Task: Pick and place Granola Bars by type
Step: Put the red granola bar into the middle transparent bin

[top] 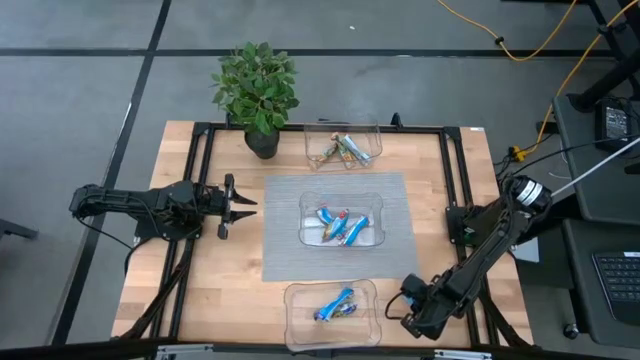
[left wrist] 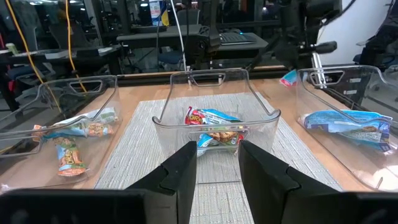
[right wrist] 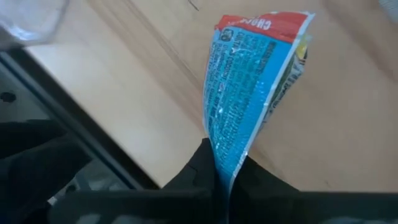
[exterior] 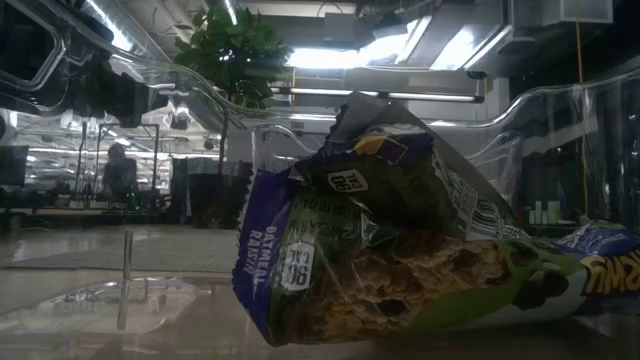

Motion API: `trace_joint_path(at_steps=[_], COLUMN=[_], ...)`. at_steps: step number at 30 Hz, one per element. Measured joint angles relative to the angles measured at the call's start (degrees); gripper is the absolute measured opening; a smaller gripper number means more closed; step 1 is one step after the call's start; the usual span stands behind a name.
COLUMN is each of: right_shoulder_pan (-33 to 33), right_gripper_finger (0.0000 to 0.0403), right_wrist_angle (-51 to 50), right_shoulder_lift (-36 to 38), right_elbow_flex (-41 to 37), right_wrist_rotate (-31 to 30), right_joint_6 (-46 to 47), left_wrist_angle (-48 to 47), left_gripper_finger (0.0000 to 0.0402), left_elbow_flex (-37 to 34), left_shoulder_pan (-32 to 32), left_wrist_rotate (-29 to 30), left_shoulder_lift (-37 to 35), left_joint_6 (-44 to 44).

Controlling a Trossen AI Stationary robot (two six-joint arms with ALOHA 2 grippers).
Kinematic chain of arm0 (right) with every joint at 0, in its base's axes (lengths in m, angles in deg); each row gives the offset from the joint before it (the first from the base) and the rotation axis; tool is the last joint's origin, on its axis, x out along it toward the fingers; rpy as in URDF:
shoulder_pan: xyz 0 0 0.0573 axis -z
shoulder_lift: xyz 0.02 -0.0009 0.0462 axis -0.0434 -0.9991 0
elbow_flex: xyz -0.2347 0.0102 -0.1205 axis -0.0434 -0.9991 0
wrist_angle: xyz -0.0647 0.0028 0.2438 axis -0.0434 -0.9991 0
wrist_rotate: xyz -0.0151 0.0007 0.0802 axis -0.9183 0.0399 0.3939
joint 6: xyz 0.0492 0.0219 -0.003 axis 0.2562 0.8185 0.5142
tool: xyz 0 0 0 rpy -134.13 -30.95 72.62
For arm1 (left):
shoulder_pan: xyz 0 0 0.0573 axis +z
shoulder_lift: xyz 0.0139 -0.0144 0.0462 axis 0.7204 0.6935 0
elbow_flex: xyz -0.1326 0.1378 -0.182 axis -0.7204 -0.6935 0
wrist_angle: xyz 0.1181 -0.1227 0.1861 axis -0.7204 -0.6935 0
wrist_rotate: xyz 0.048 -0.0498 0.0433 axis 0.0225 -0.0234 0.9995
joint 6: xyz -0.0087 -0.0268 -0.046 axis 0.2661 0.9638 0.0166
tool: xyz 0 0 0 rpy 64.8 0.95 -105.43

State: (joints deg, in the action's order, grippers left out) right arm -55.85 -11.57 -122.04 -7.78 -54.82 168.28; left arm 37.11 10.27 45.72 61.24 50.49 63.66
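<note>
Three clear bins sit in a row, the middle one on the grey mat (top: 285,240). The far bin (top: 343,128) holds silvery-green Granola Bars, the middle bin (top: 305,222) a mix (top: 342,226), the near bin (top: 372,318) blue ones (top: 336,303). My right gripper (top: 398,300) hovers over the wood just right of the near bin, pointing steeply down. It is shut on a blue bar with a red end (right wrist: 249,93). That bar also shows small in the left wrist view (left wrist: 289,78). My left gripper (left wrist: 217,168) waits open at the table's left, level, facing the middle bin. My right gripper pinches one end of the blue bar's wrapper (right wrist: 222,160) between its two fingers. They come from above, slanting steeply down. The bar hangs out beyond the fingertips, its red end (right wrist: 264,25) lowest, over the bare wooden table beside the near bin.
A potted plant (top: 257,90) stands at the far left corner of the table. Black frame rails (top: 452,170) run along the table's sides. In the low view a wrapped bar (exterior: 380,250) lies close to the camera.
</note>
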Motion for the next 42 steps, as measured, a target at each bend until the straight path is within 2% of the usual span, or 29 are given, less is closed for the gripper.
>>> trace_joint_path(at_steps=[6, 12, 15, 18, 24, 29, 36, 42], right_shoulder_pan=[0.0, 0.4, 0.8, 2.0, 5.5, 10.3, 17.4, 23.8], right_gripper_finger=[0.0031, 0.0010, 0.0015, 0.0025, 0.0010, 0.0021, 0.0009, 0.0021], right_wrist_angle=[-3.7, -6.0, -6.1, -6.2, -5.1, -5.1, -7.3, -12.4], right_shoulder_lift=[5.7, 12.3, 14.9, 16.8, 18.7, 20.3, 20.4, 20.4], right_elbow_flex=[0.0, 0.0, 0.0, 0.0, 0.0, 0.7, 7.0, 14.0], right_wrist_rotate=[-3.4, -11.1, -15.7, -17.4, -15.9, -13.6, -13.1, -13.1], right_joint_6=[0.3, -0.3, -2.3, -4.9, -15.0, -22.7, -37.9, -49.7], left_wrist_angle=[0.0, 0.0, 0.0, 0.0, 0.0, 0.0, 0.0, 0.0], left_gripper_finger=[0.0113, 0.0113, 0.0113, 0.0113, 0.0113, 0.0113, 0.0113, 0.0113], left_elbow_flex=[0.0, 0.0, 0.0, 0.0, 0.0, 0.0, 0.0, 0.0], left_shoulder_pan=[0.0, 0.0, 0.0, 0.0, 0.0, 0.0, 0.0, 0.0], left_wrist_rotate=[0.0, 0.0, 0.0, 0.0, 0.0, 0.0, 0.0, 0.0], left_shoulder_lift=[0.0, 0.0, 0.0, 0.0, 0.0, 0.0, 0.0, 0.0], left_joint_6=[0.0, 0.0, 0.0, 0.0, 0.0, 0.0, 0.0, 0.0])
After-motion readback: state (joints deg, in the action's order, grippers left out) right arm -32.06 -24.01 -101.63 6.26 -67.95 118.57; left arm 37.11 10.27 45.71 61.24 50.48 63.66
